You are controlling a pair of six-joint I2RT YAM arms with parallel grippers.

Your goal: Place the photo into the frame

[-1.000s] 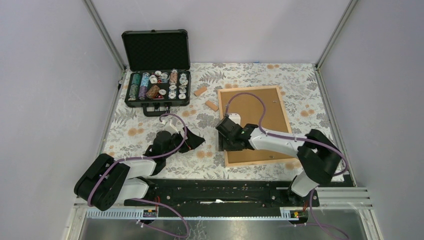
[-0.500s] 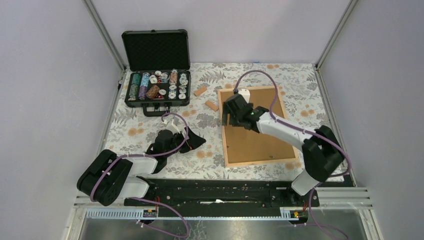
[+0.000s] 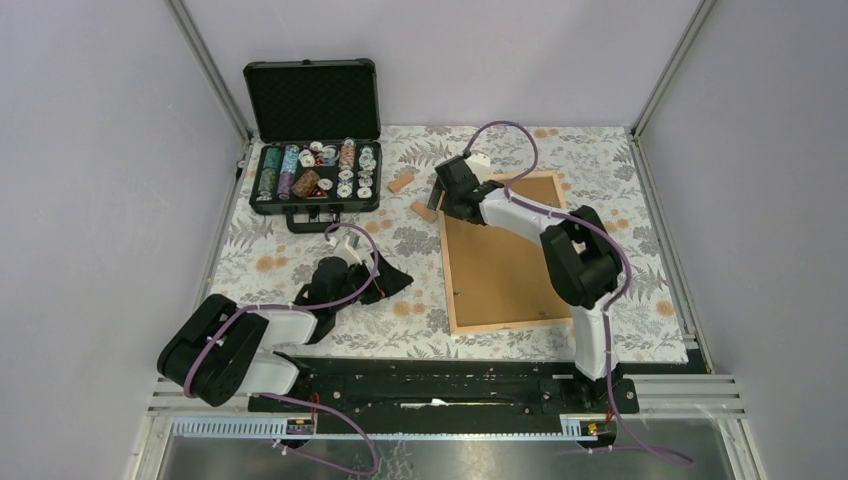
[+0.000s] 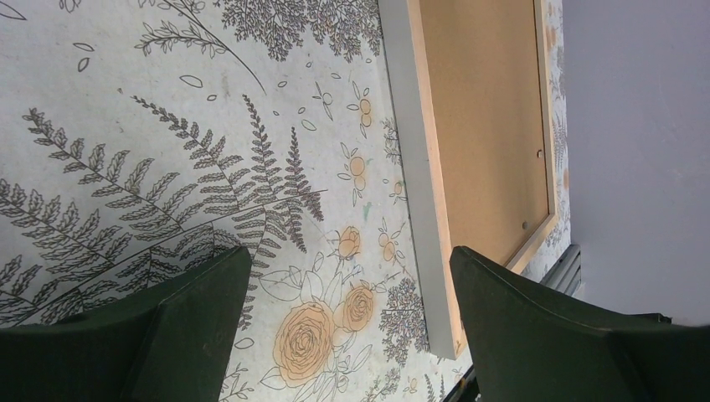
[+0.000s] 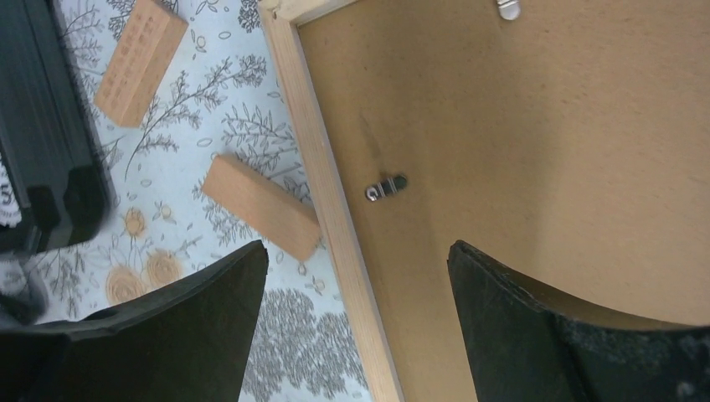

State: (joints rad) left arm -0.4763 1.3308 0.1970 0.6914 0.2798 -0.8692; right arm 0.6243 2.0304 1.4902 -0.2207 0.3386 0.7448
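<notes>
- Frame (image 3: 510,324) — flat on the right half of the floral surface (image 3: 260,255), back side up. Pale wooden strips around a plain brown backing board (image 3: 500,270) that fills the opening.
- Black case (image 3: 313,100) — at the far left of the surface, well apart from the frame. Lid upright and open, rows of poker chips (image 3: 315,170) in the lower half.
- Right arm (image 3: 575,260) — reaching from its base across the frame to the far left corner. Right tool (image 5: 356,247) spread wide and holding nothing, hovering above the frame's left strip. One finger over the floral print, the other over the board.
- Left arm (image 3: 235,345) — folded low near its base, apart from the frame. Left tool (image 4: 347,261) also spread wide and empty, low over the floral print, with the frame's edge and a corner in view beyond the fingers.
- Two small wooden blocks — one (image 5: 140,60) on the print between case and frame. The other (image 5: 261,207) nearer, with its end right at the frame's left strip; touching or a hair apart cannot be told.
- Small metal clip (image 5: 385,188) — on the board just inside the left strip. A second clip (image 5: 506,8) at the top edge of the right wrist view.
</notes>
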